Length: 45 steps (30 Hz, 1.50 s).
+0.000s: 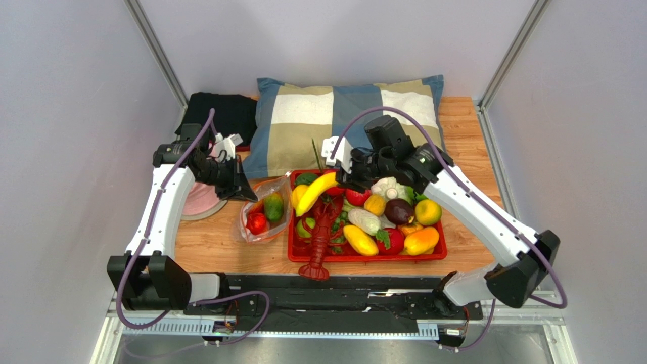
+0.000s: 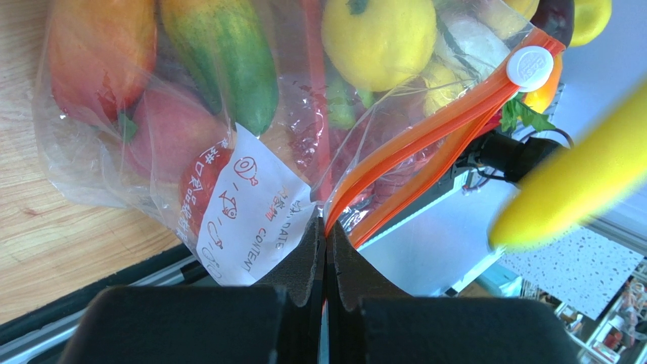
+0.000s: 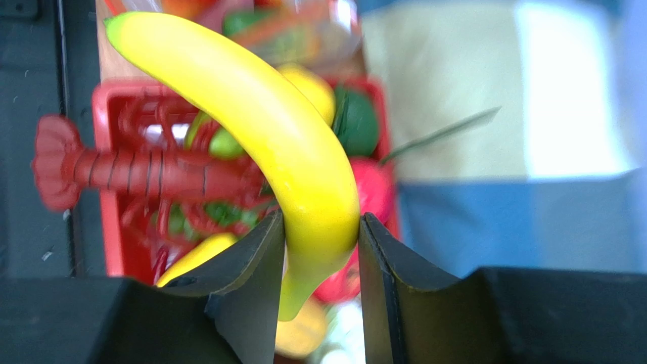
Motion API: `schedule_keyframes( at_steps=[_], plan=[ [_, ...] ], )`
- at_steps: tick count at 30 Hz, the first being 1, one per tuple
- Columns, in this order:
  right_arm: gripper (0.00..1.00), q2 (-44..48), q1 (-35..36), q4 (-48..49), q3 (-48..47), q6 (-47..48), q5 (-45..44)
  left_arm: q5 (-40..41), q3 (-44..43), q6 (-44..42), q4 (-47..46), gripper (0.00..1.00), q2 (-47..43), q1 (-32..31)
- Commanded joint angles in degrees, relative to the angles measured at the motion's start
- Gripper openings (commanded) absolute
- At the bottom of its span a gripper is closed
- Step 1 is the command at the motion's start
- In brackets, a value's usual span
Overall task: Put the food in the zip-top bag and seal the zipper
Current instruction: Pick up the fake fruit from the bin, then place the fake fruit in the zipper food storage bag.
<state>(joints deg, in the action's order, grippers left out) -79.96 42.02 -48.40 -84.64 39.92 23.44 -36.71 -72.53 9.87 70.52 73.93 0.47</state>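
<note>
Your left fingers [image 2: 311,262] are pinched flat together on one end of the zipper [image 2: 425,136], that narrow orange-red strip. Its two halves spread apart away from the pinch, so the zip-top bag [image 2: 304,129] is open at the mouth. The bag is thin, crinkly clear plastic, lying on the wooden worktop [image 1: 213,243] just left of the red tray [image 1: 364,258], with a few glossy toy fruits [image 2: 220,53] inside.

There's a round white slider [image 2: 530,66] at the strip's far end. A white label [image 2: 254,220] has little fish doodles plus "DATE" and "CONTENT" in orange; the rest I can't read.

Your right fingers [image 3: 267,250] are clamped on the smooth yellow banana [image 3: 258,114] near one end, up in the air over the tray's left side, near the bag. Below it a ribbed red plastic lobster [image 3: 144,171] pokes out past the tray's near rim.
</note>
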Motion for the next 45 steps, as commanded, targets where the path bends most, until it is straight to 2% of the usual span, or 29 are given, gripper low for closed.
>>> schedule_keyframes(
  at_steps=[1,4,6,11,14,15,21,25,29,35,45],
  plan=[
    [0.05,2.80,10.16,10.24,-3.08,5.59,-16.35,-1.61,-1.38,0.41,-0.39,0.00,-0.37,-0.03],
    [0.00,0.17,19.29,14.12,-2.81,13.76,-28.68,-1.70,-2.00,0.06,0.32,0.00,0.16,-0.03],
    [0.00,-3.16,21.86,15.18,-3.33,17.63,-37.10,-1.26,-2.35,-0.11,0.67,0.00,0.16,-0.03],
    [0.00,-7.66,26.35,12.54,-7.29,22.74,-45.05,-0.73,-2.70,0.50,0.67,0.00,-0.19,0.06],
    [0.00,-7.32,29.08,16.22,-3.10,26.76,-48.92,-2.13,-2.70,0.94,0.41,0.00,-0.45,0.06],
    [0.00,-6.96,29.61,20.50,-1.33,28.61,-49.63,-2.57,-2.53,0.94,0.32,0.00,-0.19,0.06],
    [0.00,-6.34,31.81,41.16,9.75,44.70,-50.34,-5.65,-1.73,1.47,0.49,0.00,0.69,0.06],
    [0.00,-8.98,31.98,46.72,10.19,51.29,-48.23,-6.97,-1.91,1.82,0.67,0.00,1.13,-0.03],
    [0.01,-11.35,31.90,58.65,13.80,59.99,-44.46,-8.73,-1.65,1.73,0.85,0.00,1.22,0.06],
    [0.01,-13.90,31.81,62.45,17.48,65.80,-40.32,-10.14,-1.82,1.47,1.46,0.00,1.13,0.15],
    [0.01,-19.00,29.79,63.95,19.42,72.57,-42.95,-14.97,-0.42,1.38,1.55,0.00,1.30,1.02]
  ],
)
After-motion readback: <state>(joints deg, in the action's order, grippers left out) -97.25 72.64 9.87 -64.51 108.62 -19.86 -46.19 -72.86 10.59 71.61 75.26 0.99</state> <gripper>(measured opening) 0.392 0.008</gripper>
